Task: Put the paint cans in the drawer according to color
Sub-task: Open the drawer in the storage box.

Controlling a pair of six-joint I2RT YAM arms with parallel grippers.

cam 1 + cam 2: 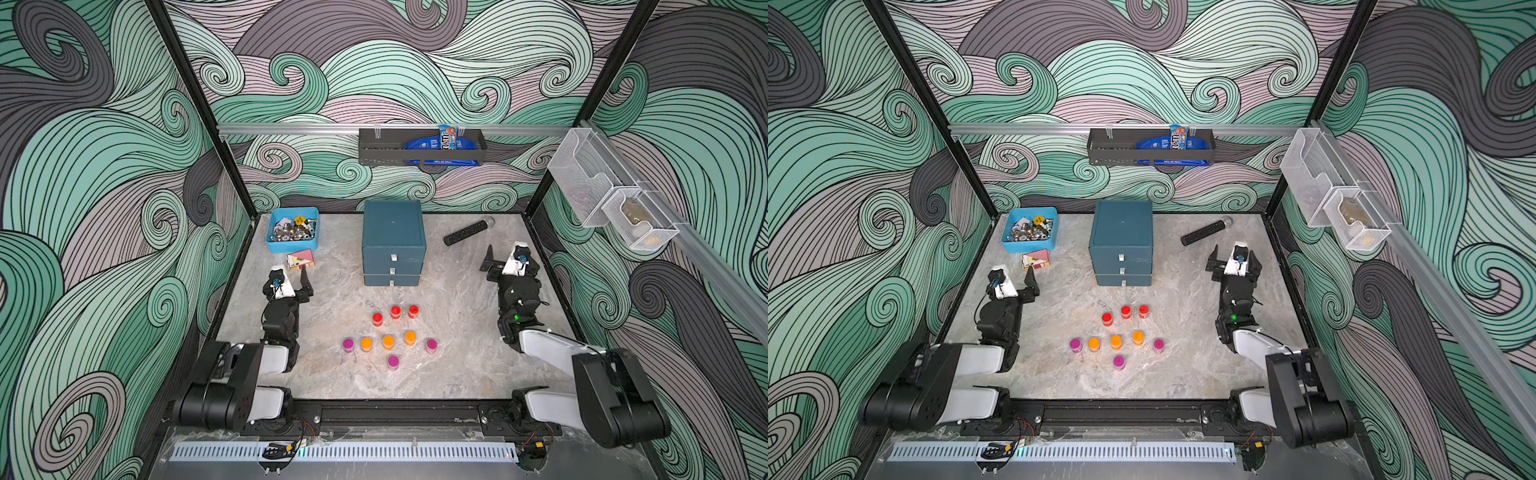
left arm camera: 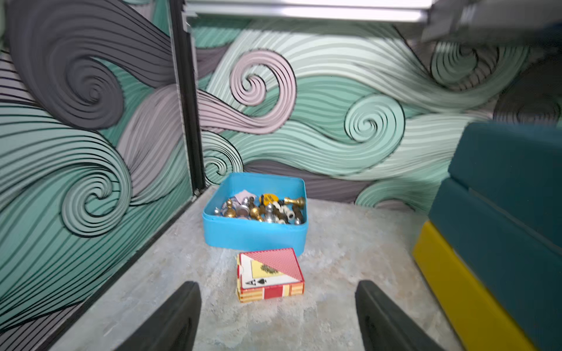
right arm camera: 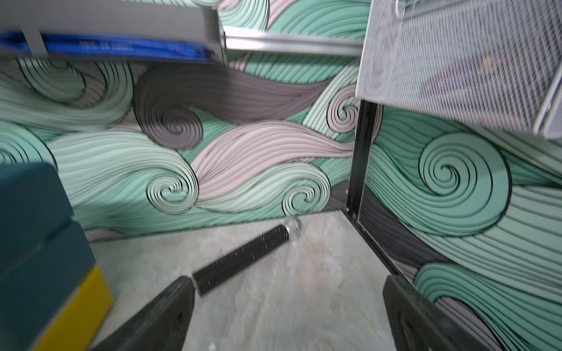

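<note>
Nine paint cans (image 1: 388,341) stand on the table (image 1: 457,365), just below centre in both top views: three red nearest the drawer (image 1: 393,232), three orange under them, three magenta at the outer edges. The drawer sits above them, mid-frame. Left gripper (image 2: 277,285) and right gripper (image 3: 289,278) both have their fingers spread apart, holding nothing.
</note>
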